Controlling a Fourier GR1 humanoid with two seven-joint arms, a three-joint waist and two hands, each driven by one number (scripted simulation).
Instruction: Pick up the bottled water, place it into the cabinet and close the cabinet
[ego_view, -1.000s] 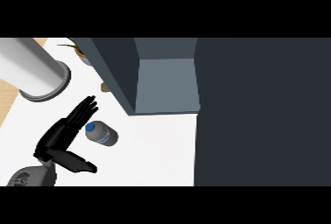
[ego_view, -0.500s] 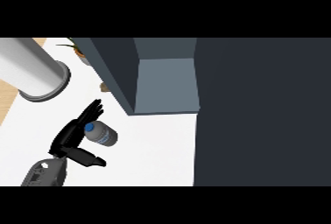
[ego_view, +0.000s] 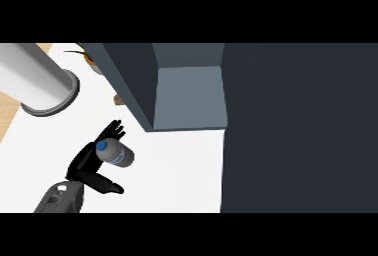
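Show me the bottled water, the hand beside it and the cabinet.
bottled water (ego_view: 118, 156): head view, on its body beside the blue cap.
left hand (ego_view: 85, 162): head view, on the palm.
cabinet (ego_view: 188, 95): head view, on its lighter grey panel.

One bottled water (ego_view: 116, 154), one hand (ego_view: 84, 164), one cabinet (ego_view: 188, 95), one grey cylinder (ego_view: 35, 77).

A pale cylinder (ego_view: 40, 85) sits at the white counter's (ego_view: 177, 170) upper left, a leafy plant (ego_view: 91, 55) near it.
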